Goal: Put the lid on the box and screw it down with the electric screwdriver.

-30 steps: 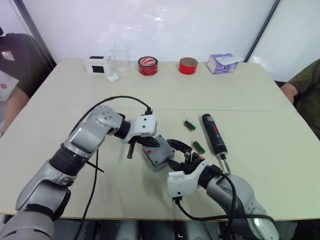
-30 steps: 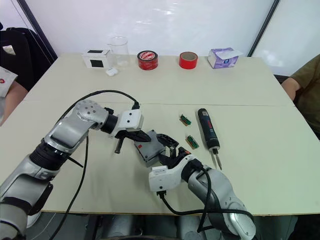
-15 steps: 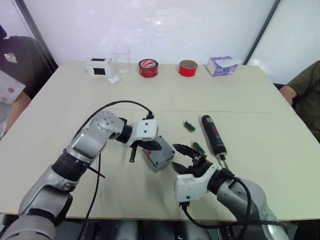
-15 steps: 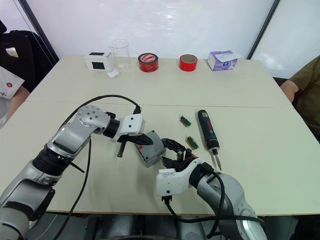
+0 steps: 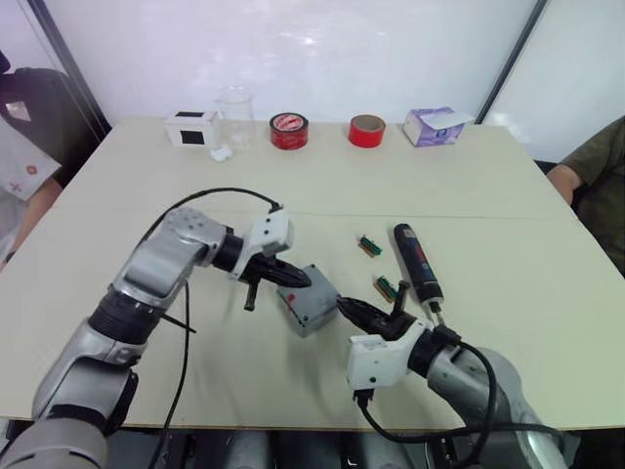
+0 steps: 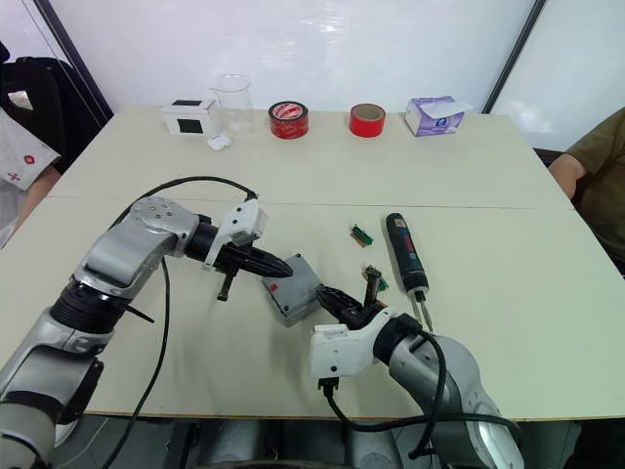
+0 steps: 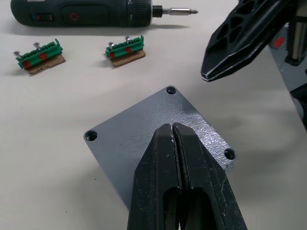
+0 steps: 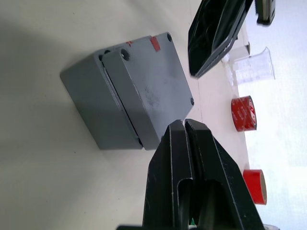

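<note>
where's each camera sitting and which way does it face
Left and right eye views: on the head, looking forward and down at the table; both arms show.
Left wrist view: along the shut left tool at the lid and the electric screwdriver.
Right wrist view: along the shut right tool at the box.
All views share the lid.

Beige table (image 5: 488,176) bears box (image 5: 305,315), screwdriver (image 5: 416,262), tapes (image 5: 289,130).

Pretty bright, even light is washing over everything, soft shadows are sitting under the box (image 8: 111,98), and the fingers (image 8: 192,191) are looking kinda blurry up close
</note>
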You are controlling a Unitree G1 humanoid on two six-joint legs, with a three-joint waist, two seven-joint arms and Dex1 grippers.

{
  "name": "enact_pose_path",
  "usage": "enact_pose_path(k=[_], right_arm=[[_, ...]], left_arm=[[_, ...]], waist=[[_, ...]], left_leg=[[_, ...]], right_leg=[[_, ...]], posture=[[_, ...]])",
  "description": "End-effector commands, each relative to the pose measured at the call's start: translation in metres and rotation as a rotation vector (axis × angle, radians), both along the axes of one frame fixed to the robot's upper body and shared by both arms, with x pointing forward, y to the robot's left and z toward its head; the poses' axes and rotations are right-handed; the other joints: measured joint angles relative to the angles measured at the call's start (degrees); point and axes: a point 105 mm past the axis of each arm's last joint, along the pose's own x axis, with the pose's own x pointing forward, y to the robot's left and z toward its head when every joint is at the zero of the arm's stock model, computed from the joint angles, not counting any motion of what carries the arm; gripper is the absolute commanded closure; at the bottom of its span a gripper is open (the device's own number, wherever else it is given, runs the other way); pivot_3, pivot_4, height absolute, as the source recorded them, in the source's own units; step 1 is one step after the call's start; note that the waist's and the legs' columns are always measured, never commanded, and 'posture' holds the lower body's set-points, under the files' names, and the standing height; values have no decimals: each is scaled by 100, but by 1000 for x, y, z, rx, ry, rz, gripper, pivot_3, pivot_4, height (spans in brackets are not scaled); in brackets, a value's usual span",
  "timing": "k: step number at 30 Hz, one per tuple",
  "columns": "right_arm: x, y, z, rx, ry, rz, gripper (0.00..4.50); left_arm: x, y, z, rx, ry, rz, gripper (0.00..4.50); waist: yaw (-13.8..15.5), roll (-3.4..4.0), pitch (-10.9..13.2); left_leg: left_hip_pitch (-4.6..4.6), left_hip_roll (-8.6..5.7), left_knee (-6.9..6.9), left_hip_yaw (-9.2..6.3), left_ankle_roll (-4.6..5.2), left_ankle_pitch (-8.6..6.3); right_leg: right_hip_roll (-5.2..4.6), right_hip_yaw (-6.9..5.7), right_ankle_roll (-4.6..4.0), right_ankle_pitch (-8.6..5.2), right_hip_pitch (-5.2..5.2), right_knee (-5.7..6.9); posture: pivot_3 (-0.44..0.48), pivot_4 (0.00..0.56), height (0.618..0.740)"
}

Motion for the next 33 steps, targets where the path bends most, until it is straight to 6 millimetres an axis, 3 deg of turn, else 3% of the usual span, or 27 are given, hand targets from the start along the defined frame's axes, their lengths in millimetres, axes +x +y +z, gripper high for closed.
enact_pose_path(k=[1, 4, 8, 12, 22, 33], right_arm=[[-3, -5, 8, 147, 90, 0, 4489], [-9, -5, 10, 293, 244, 14, 4489], [-20, -6, -3, 365, 487, 3, 4489], [-24, -3, -5, 461, 655, -6, 4489], [-11, 9, -3, 541, 740, -24, 4489], [-4, 13, -7, 537, 759, -38, 4489]], left_arm=[[9, 5, 34, -86, -15, 48, 4500], [30, 14, 49, -110, -54, 143, 4500], [49, 30, 28, 2, -109, 196, 4500], [48, 31, 16, 30, -85, 172, 4500], [37, 25, -7, 76, -44, 118, 4500], [30, 18, -15, 80, -36, 86, 4500]], waist=[[-1, 0, 5], [25, -15, 22], [-10, 2, 20], [-1, 0, 29], [0, 1, 34], [-3, 0, 36]], left_leg=[[0, 0, 0, 0, 0, 0], [-5, 0, 0, -6, 0, 0], [-1, -1, -1, -16, 6, -3], [-4, 1, -3, -17, 8, -4], [-9, 1, -4, -17, 8, -5], [-14, 0, -4, -17, 9, -6]], right_leg=[[0, 0, 0, 0, -1, 0], [4, -1, -1, 0, -1, 1], [3, 6, -1, 0, -1, -2], [5, 4, -4, -2, -6, 0], [-2, 4, -5, -2, -11, -1], [-2, 4, -5, -2, -14, -2]], posture=[[0, 150, 740], [0, 150, 740], [0, 150, 740], [0, 150, 740], [0, 150, 740], [0, 150, 740]])
